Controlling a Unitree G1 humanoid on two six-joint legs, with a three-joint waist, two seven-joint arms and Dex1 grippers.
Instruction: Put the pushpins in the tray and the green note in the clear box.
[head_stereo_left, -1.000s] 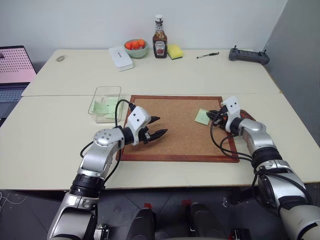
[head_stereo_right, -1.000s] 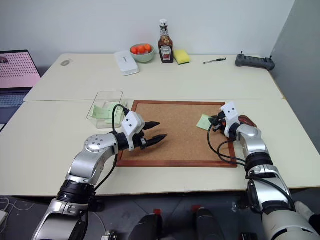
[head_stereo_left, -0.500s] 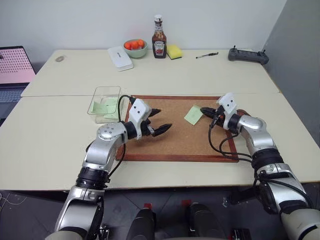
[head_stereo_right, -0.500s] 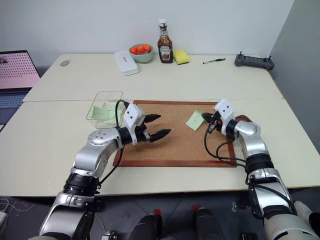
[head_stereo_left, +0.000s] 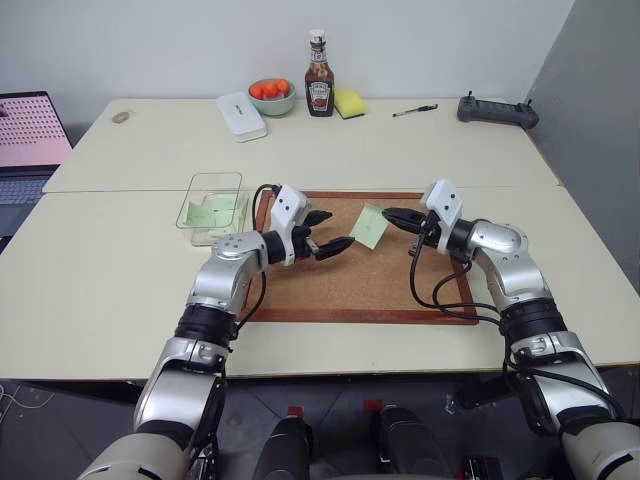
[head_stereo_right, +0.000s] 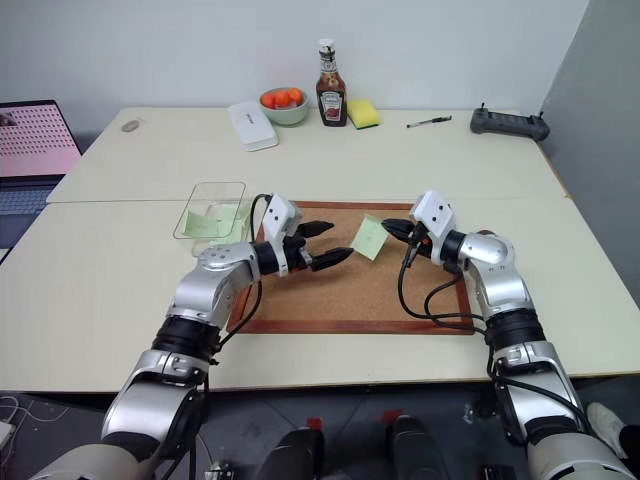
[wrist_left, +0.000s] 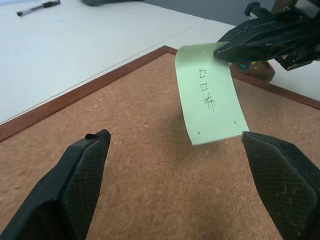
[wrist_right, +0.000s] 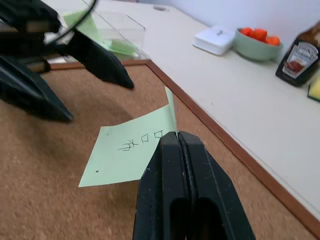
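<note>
A: Where's your green note (head_stereo_left: 368, 226) right now?

B: Your right gripper (head_stereo_left: 389, 214) has it, fingers pinched tight on one edge. The sheet hangs in the air above the cork board (head_stereo_left: 390, 290), over the board's middle part toward the far frame. You can read some handwritten marks on its face from either wrist camera.

A: And your left gripper (head_stereo_left: 331, 232)?

B: Spread wide with nothing between its fingers. It points across the cork board toward the note, its fingertips just short of the paper and not touching it.

A: The clear box (head_stereo_left: 211, 208)?

B: It sits on the table just off the cork board's far left corner, with green paper already lying inside it.

A: The tray and the pins?

B: A dark reddish dish edge (wrist_left: 256, 70) shows past the cork board's right frame, behind your right gripper. I can't make out any pins
</note>
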